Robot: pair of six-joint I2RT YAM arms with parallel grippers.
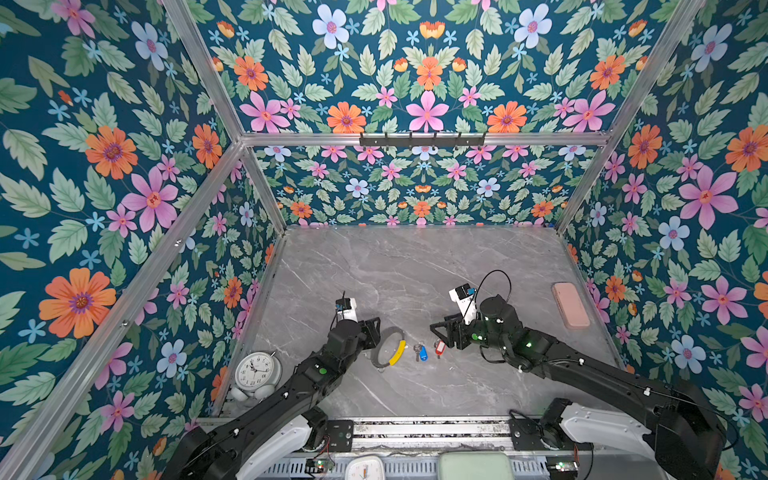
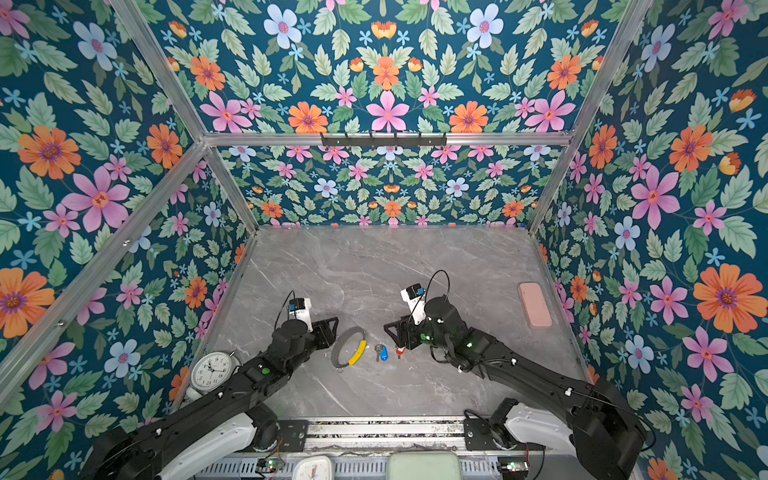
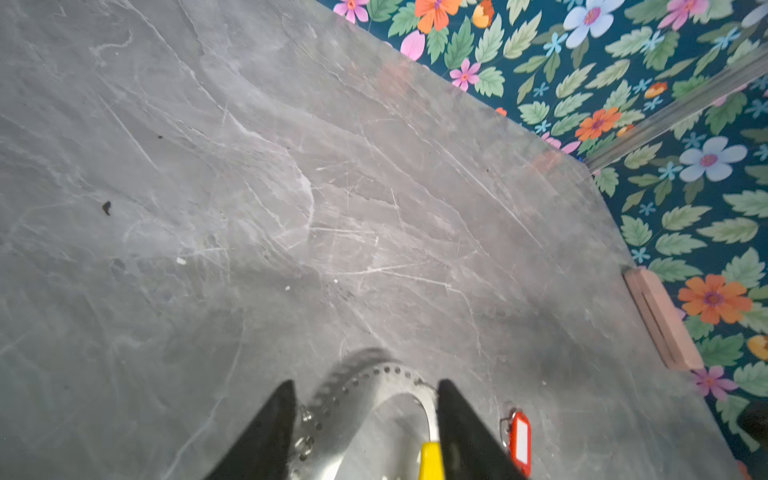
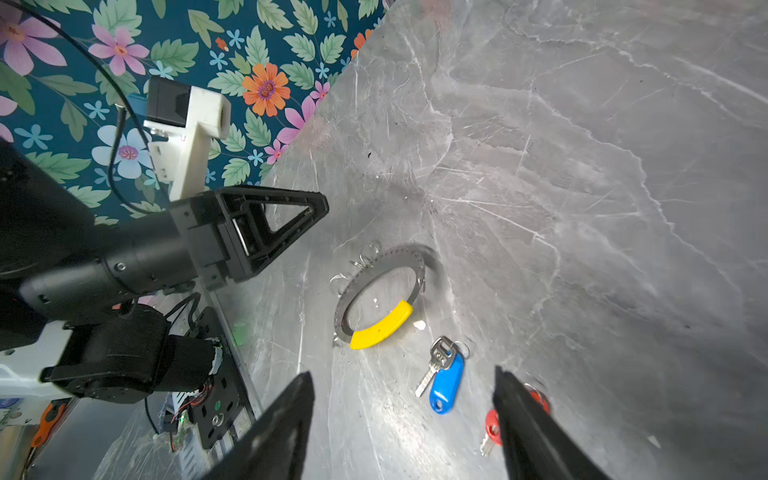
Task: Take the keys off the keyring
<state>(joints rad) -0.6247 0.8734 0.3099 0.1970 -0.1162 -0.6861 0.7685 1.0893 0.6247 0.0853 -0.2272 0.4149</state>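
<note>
Left pincer (image 3: 365,382) wide, empty, by the keyring (image 4: 382,327); right pincer (image 4: 403,371) likewise by the keys (image 4: 445,380), lying apart near the desk's (image 4: 582,166) front edge.

Grey, yellow-sectioned keyring (image 4: 382,326); blue-tagged key (image 4: 444,382); red-tagged key (image 3: 520,441)

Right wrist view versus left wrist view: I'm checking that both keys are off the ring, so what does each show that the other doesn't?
Only the right wrist view shows the blue-tagged key, lying free beside the keyring, and the whole hoop. Only the left wrist view shows the pink case. Both show the keyring's yellow section, the red-tagged key lying apart from the ring, and the grey marble table.
</note>
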